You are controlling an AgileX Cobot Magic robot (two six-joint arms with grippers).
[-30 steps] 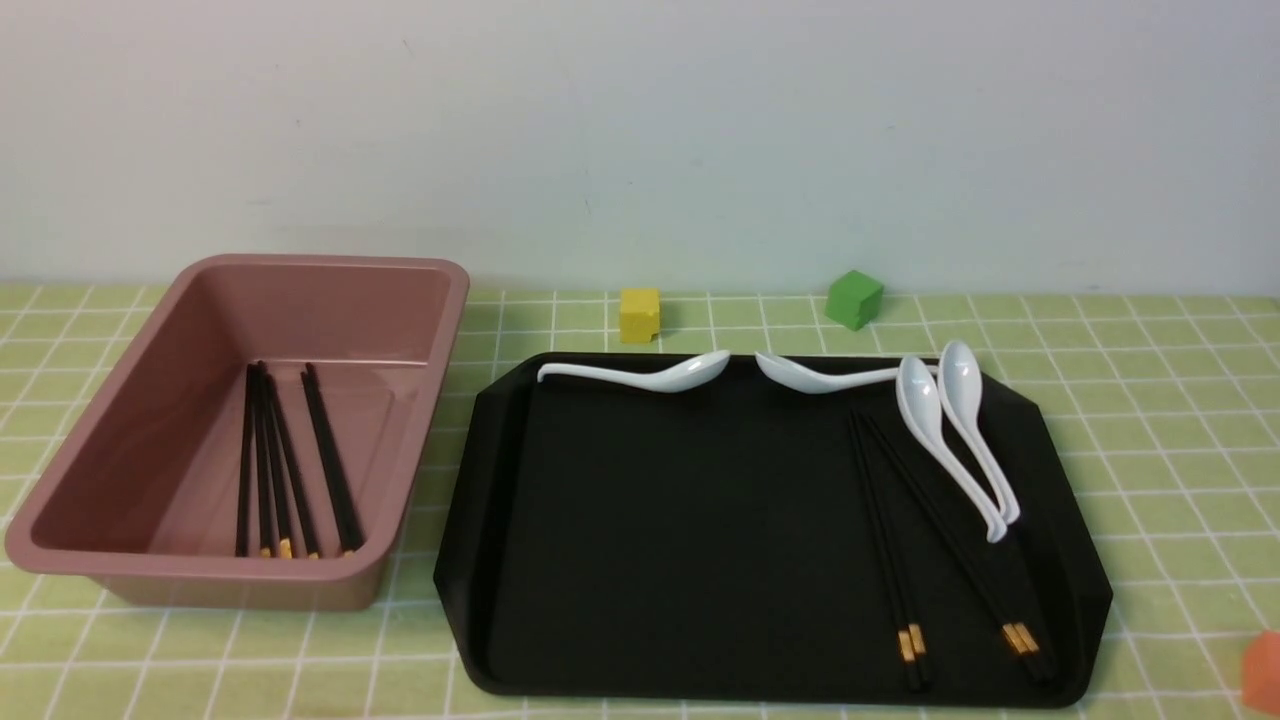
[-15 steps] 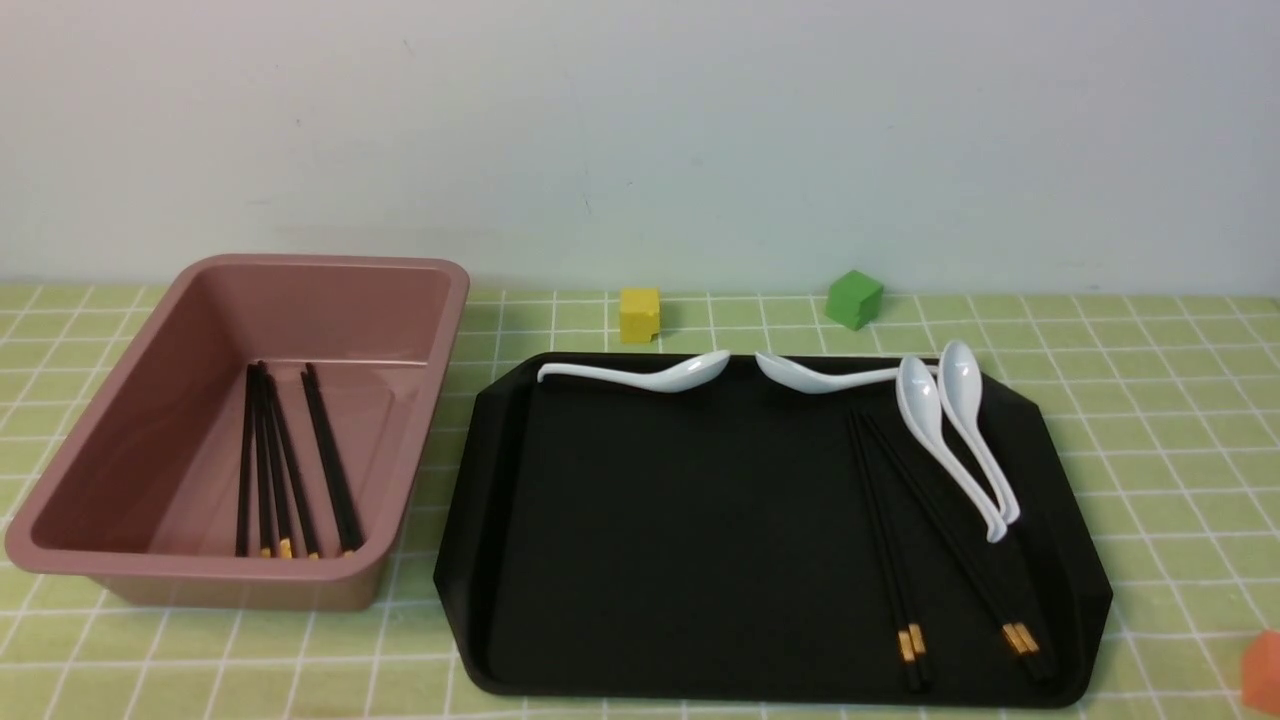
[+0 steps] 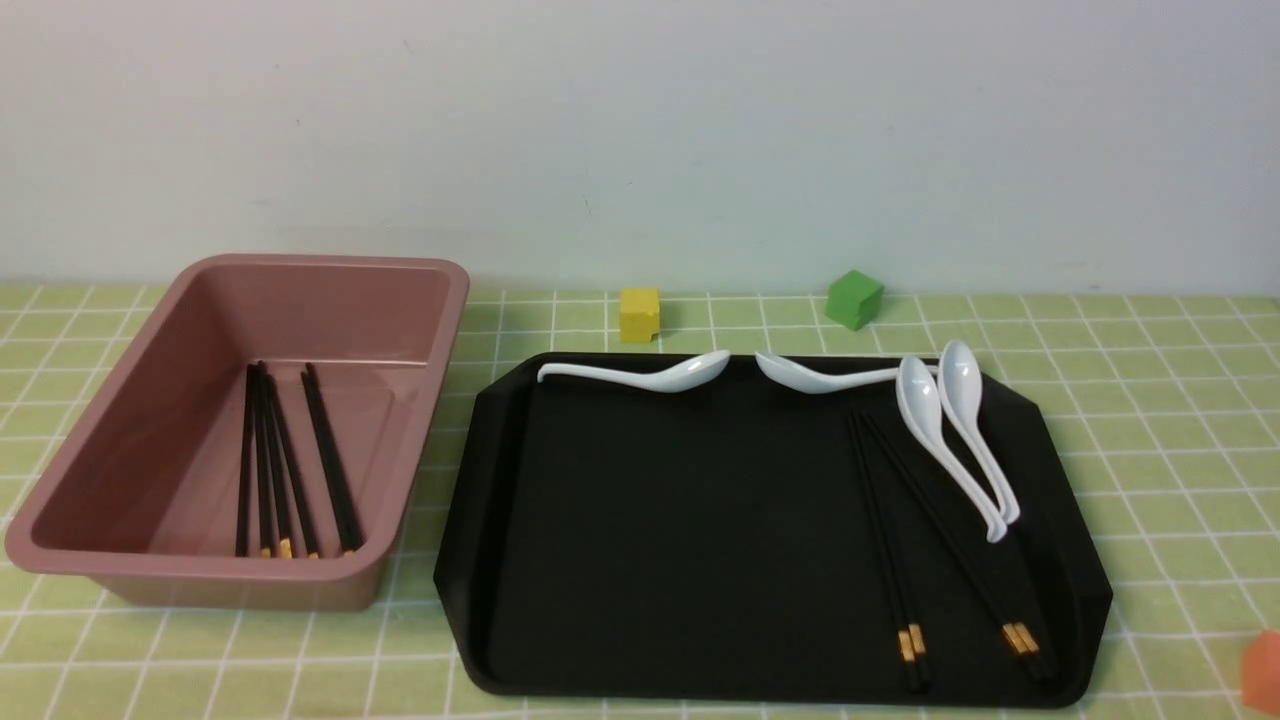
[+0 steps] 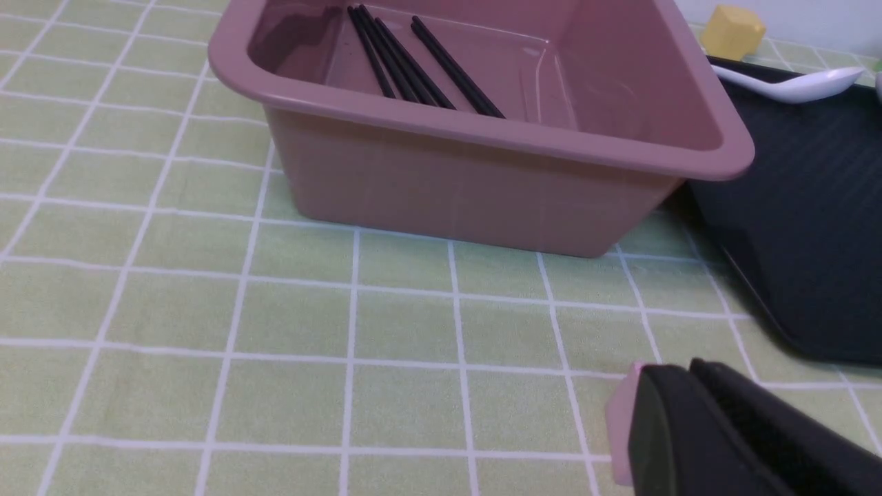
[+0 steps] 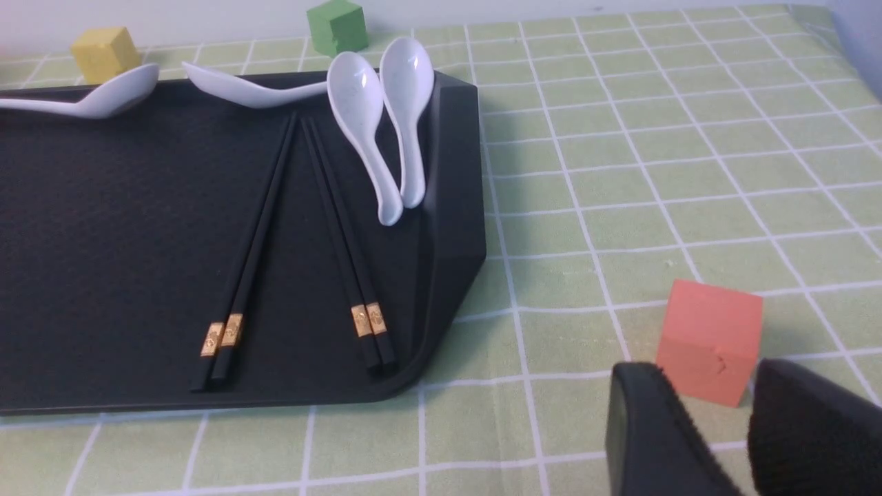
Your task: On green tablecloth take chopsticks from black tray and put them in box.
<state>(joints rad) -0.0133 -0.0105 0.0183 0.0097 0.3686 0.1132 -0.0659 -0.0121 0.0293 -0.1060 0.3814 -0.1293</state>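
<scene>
Lying on the right half of the black tray (image 3: 700,540), two pairs of chopsticks remain: one pair (image 3: 885,545) nearer the tray's middle and a second pair (image 3: 960,545) closer to its right rim, its thin tips lying clear, to the left of two white spoons (image 3: 950,430). Both pairs converge toward the far end and have their gold-banded thick ends toward the robot. More chopsticks (image 3: 285,460) already rest in the pink box (image 3: 60,545), which sits on the green tablecloth (image 3: 1150,420) just left of the tray. Neither arm appears in the front view. The left end effector (image 4: 689,413) hovers over the desk near the box's near corner with its fingers pressed together and nothing between them; the right end effector (image 5: 716,420) hangs beyond the tray's near right corner, its fingers spread, a salmon cube (image 5: 710,341) just past them. The sticks look light, rigid and smooth, so they would likely slip or roll apart under a loose pinch, and lying flat on the tray leaves little room beneath them. A grip across both sticks of a pair, near the banded thick end where they lie close together and clear of the spoons, seems the safest hold.
</scene>
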